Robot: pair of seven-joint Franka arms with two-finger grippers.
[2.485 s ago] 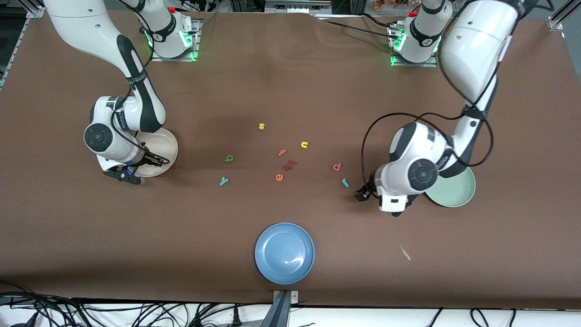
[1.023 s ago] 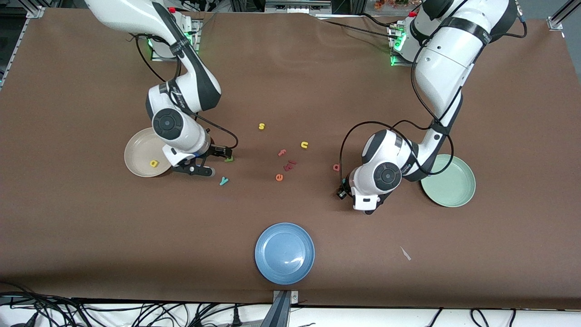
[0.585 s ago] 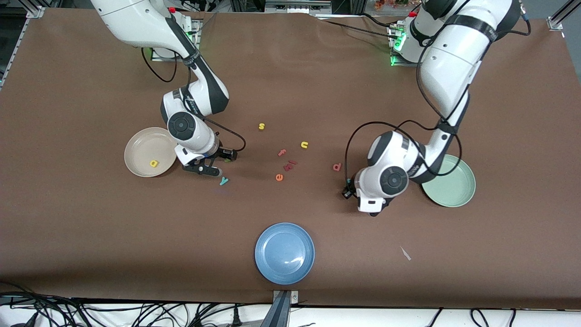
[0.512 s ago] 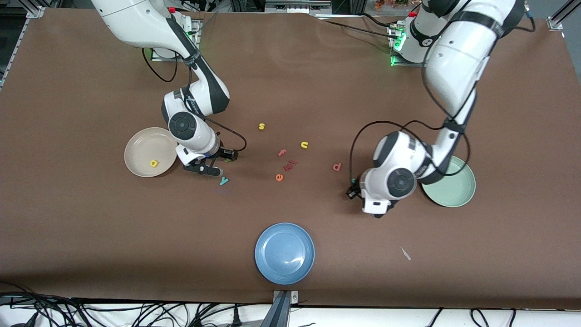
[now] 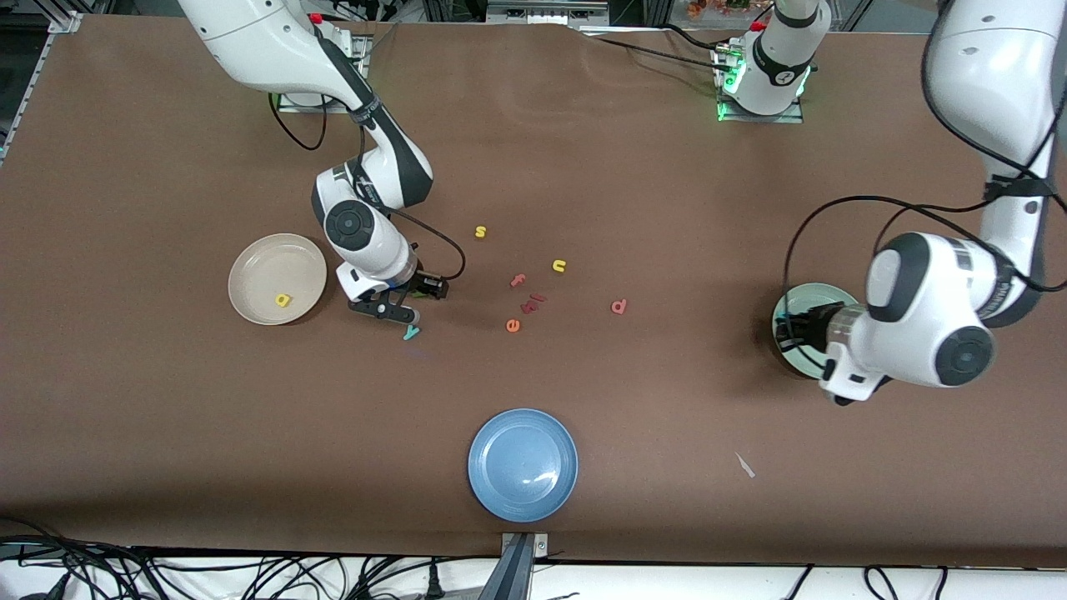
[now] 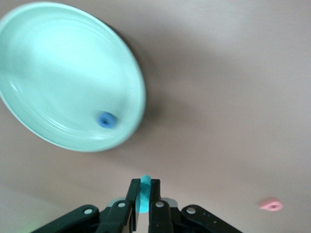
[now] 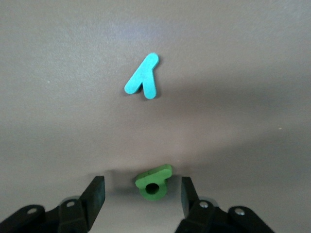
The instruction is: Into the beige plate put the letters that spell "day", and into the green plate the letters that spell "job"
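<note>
The green plate holds the blue "o"; in the front view my left arm covers most of the green plate. My left gripper is shut on the teal "j", beside that plate's rim. The left gripper hangs over the rim toward the table's middle. The salmon "b" lies on the table. My right gripper stands open around the green "d", neither finger touching it. The right gripper is low by the teal "y". The beige plate holds the yellow "a".
Loose letters lie mid-table: a yellow "s", a yellow "n", a pink "f", an orange "e" and dark red pieces. A blue plate sits nearest the front camera.
My left arm has lifted the teal "j" off the table and swung it toward the green plate. My right gripper has shifted slightly over the green "d", fingers narrowing.
</note>
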